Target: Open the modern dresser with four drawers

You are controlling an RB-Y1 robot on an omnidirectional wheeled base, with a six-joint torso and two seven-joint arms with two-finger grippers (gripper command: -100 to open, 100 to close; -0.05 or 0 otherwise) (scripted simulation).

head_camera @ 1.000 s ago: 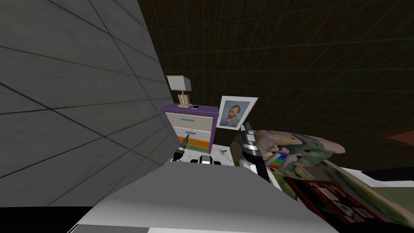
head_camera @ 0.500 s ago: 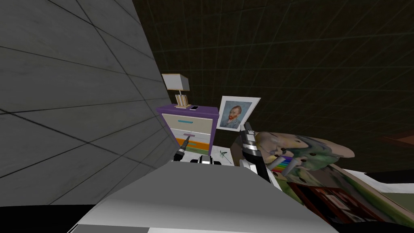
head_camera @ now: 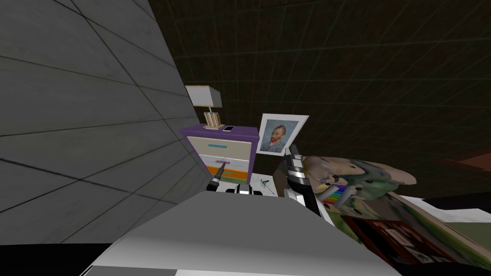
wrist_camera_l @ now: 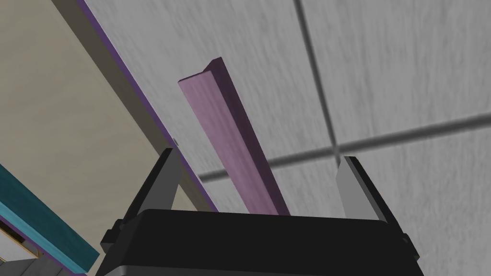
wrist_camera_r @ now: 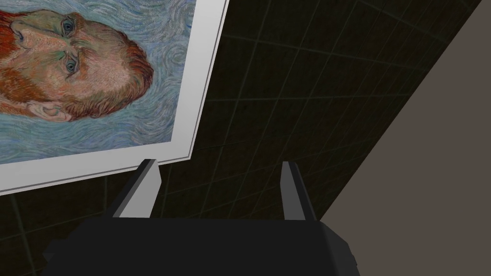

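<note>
Dresser with a purple top and frame is standing at the far left of the room, its left side running along the grey panelled wall and its back meeting a dark gridded wall. Its top drawer is showing a cream front with a teal handle. The second drawer is showing a pale grey front with a mauve bar handle, and an orange drawer is sitting under that.

The left gripper is reaching up to the second drawer, pointing at its handle. In the left wrist view the mauve bar handle is running out from the dark gripper body, between the two fingers. The fingers are standing apart with a gap on each side of the bar, so the claw is released and is gripping nothing.

On the dresser top, a table lamp with a pale square shade is standing toward the left, and a small phone is lying just to its right. A framed portrait of a red-bearded man is hanging on the dark wall just right of the dresser.

The right gripper is pointing upward below that portrait, well apart from the dresser. Its fingers are also spread, released and holding nothing.
</note>
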